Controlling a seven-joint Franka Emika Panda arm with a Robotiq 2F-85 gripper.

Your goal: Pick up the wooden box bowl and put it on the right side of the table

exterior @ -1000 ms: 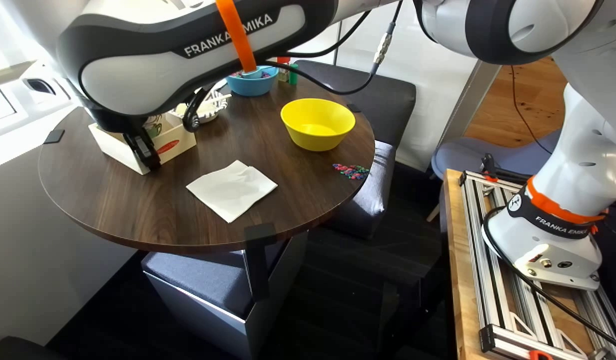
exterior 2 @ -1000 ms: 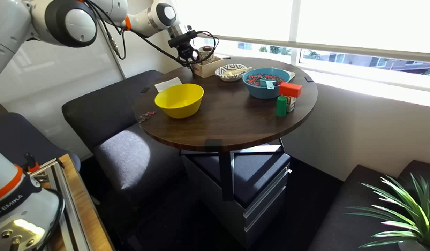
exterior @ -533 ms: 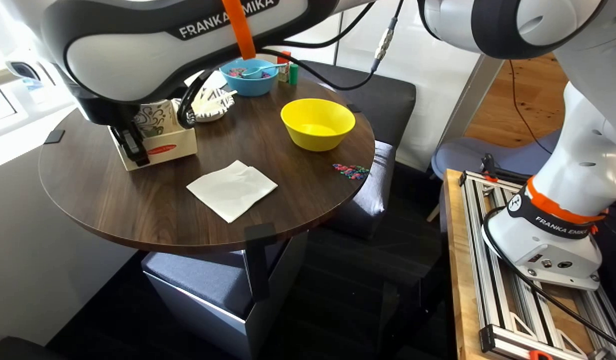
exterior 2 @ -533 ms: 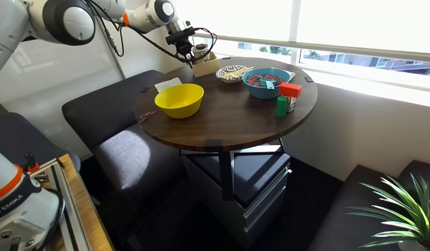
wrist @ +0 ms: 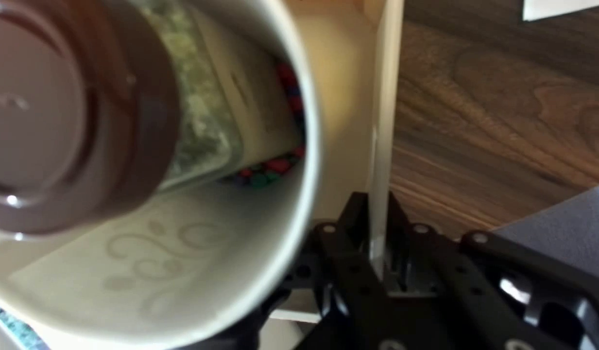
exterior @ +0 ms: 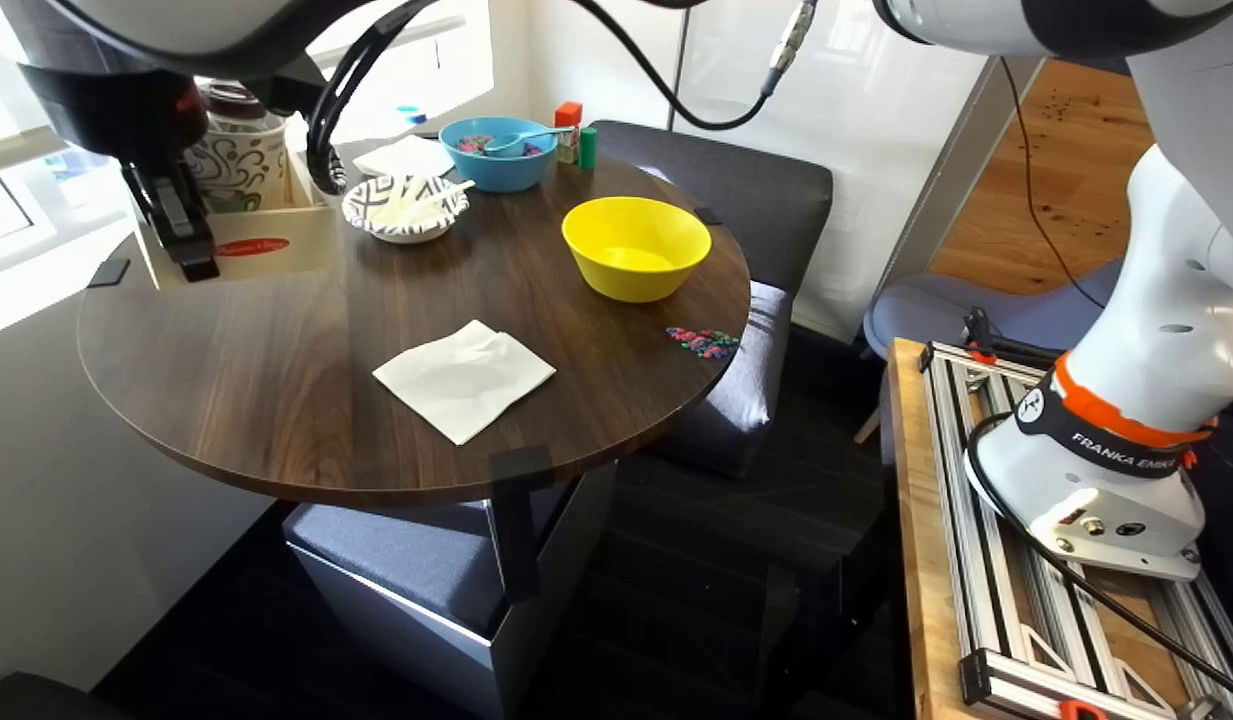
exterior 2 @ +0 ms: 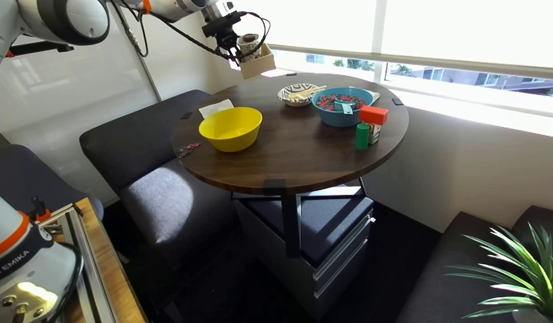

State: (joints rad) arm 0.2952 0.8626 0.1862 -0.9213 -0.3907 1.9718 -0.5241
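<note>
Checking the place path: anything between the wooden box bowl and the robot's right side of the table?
Yes, on the table: the patterned bowl, then the blue bowl, and nearer the robot base the yellow bowl. The gripper holds the wooden box bowl raised, so a high pass over them looks feasible.

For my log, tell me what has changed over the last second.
The wooden box bowl has risen clear of the table, moving up and slightly left in both exterior views, with the patterned cup inside. The tool grips one wall; when it closed is unclear. The yellow bowl, blue bowl and white napkin stayed put.
</note>
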